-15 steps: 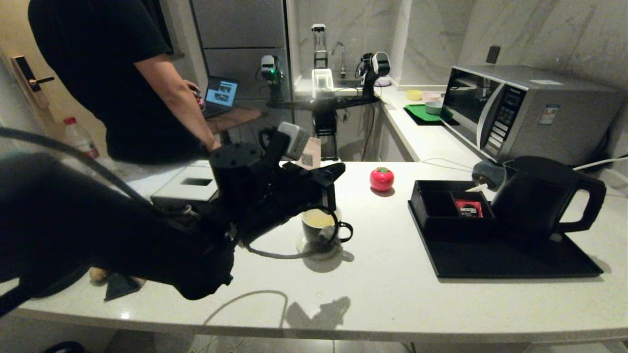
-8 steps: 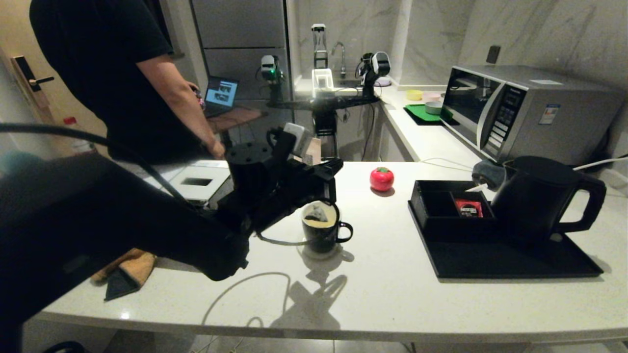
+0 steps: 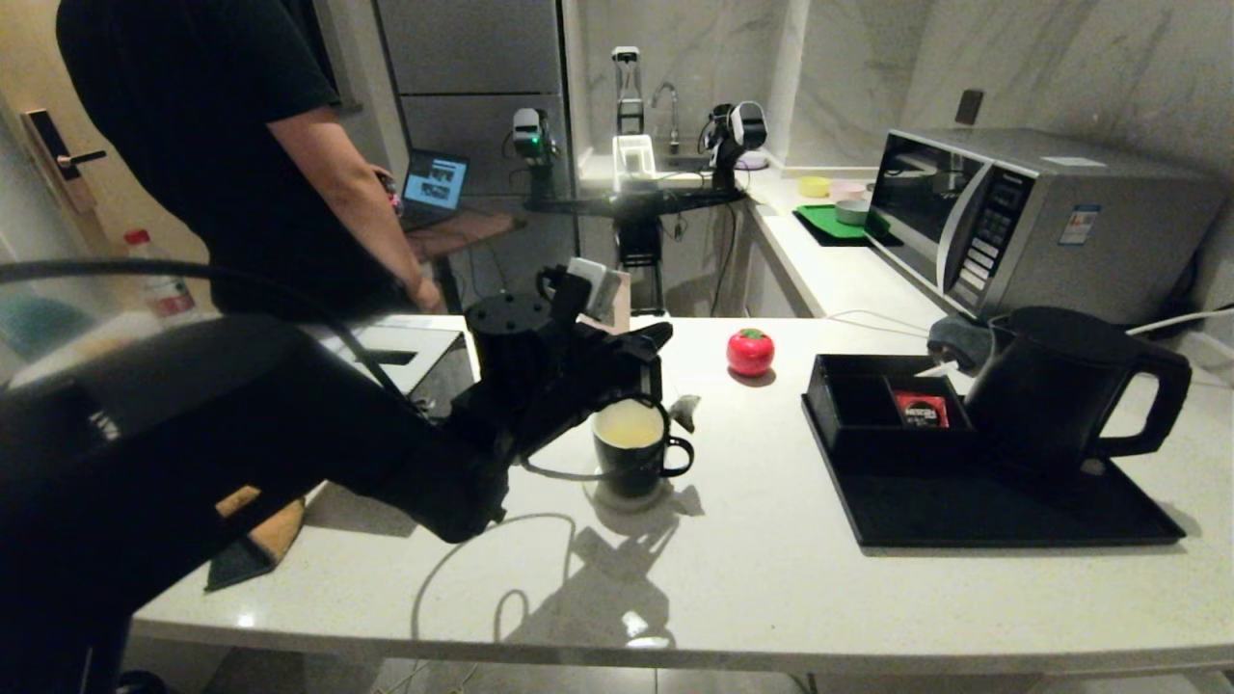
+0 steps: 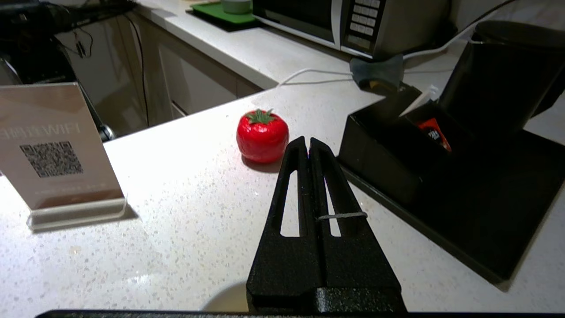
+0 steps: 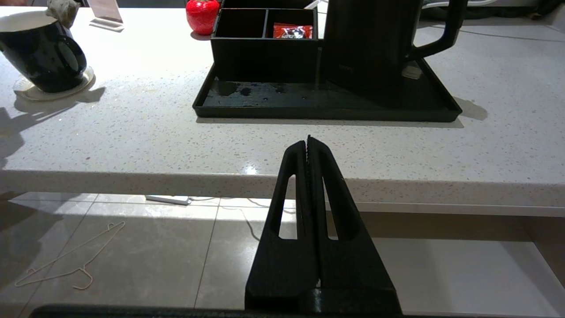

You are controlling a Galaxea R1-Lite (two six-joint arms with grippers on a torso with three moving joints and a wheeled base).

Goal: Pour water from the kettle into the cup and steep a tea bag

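Head view showed the left gripper above the small black ceramic mug, jaws pressed together on a thin white string. A tiny pale paper tea bag hung just beside the mug's rim, over the white counter. Pale yellowish water filled the mug. The large matte black kettle stood on a black tray, well apart. The right gripper was parked in front of the counter edge, fingers closed and empty.

Red tomato on desk centre; black tray at 3 o'clock of it (red sachet inside its box); microwave at 1 o'clock; QR sign at 9.
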